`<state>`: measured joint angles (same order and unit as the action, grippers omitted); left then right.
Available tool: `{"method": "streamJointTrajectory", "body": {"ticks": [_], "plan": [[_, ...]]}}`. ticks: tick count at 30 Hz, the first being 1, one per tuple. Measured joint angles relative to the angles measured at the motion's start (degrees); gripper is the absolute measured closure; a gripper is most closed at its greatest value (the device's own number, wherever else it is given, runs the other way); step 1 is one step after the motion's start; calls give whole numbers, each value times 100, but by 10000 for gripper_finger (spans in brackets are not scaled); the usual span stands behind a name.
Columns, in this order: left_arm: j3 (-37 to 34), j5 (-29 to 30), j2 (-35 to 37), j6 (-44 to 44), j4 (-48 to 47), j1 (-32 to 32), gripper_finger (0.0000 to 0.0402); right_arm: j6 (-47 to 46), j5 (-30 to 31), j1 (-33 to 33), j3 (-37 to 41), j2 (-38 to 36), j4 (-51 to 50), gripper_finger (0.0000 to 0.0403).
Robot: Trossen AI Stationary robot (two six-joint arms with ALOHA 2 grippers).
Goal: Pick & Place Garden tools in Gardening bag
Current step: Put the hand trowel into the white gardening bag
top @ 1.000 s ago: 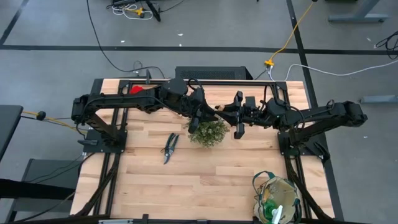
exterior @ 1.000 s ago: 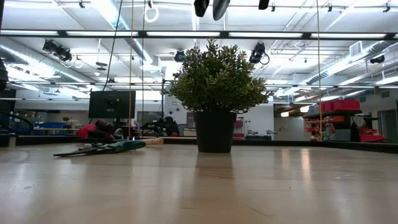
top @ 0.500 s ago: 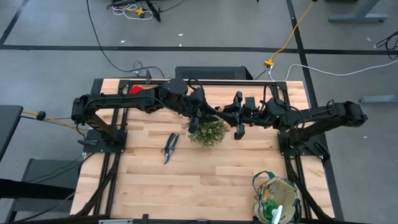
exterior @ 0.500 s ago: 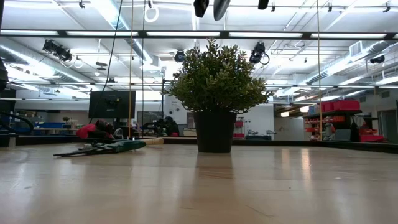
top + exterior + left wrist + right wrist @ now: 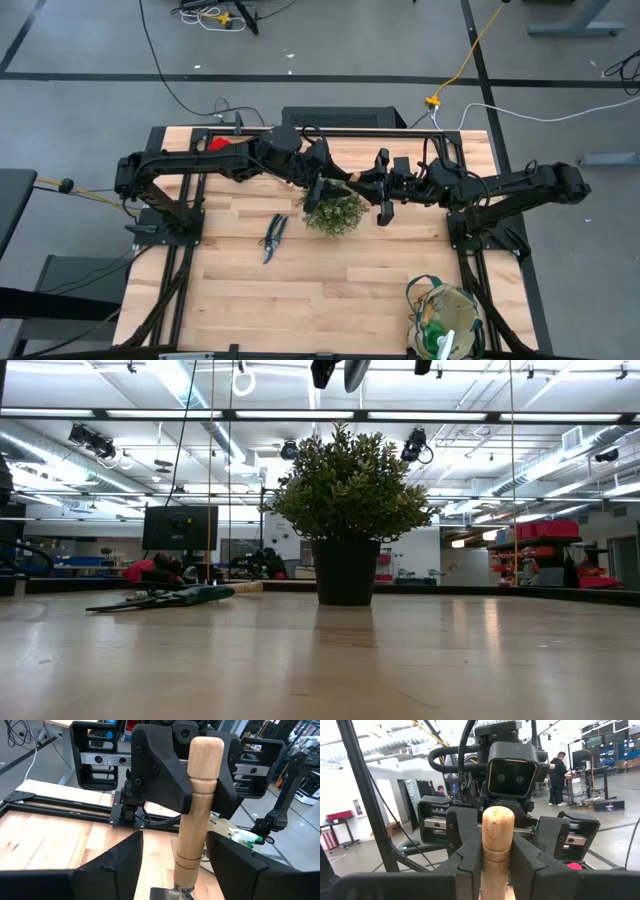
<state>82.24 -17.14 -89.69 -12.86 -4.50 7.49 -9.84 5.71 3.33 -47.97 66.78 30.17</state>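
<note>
Red gloves (image 5: 222, 142): I see them at the far left corner of the table (image 5: 330, 280), beside the left arm.
Pruning shears (image 5: 273, 236): lying flat on the wood, left of the plant, well apart from both grippers.
Left gripper (image 5: 322, 189): I have it raised over the plant's far edge; its fingers (image 5: 115, 865) stand spread, clear of the handle on both sides.
Wooden-handled tool (image 5: 196, 810): up in the air between the two grippers; the metal end is mostly hidden.
Plant (image 5: 335, 213): potted, mid-table, just below the meeting grippers.
Right gripper (image 5: 378, 186): facing the left one, its fingers (image 5: 465, 865) pinching the wooden handle.
Gardening bag (image 5: 446, 318): at the near right corner, already holding green and white items.
</note>
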Motion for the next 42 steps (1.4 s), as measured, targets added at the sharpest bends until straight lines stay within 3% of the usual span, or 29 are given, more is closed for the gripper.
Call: {"method": "streamJointTrajectory", "body": {"ticks": [8,22,28,38,42], "plan": [[-7,-198,190,25,-307,24,177,99,-67,0,2,-102,-112,327],[-2,399,1031,314,-1100,49,234,286,-83,11,2,-860,-1014,327],[4,432,1143,304,-1111,48,280,440,-331,13,2,-1195,-1557,327],[0,450,1182,149,-1175,48,391,857,-430,208,2,-1636,-2423,327],[0,545,1182,114,-1180,48,393,944,-430,363,2,-1726,-2576,327]]}}
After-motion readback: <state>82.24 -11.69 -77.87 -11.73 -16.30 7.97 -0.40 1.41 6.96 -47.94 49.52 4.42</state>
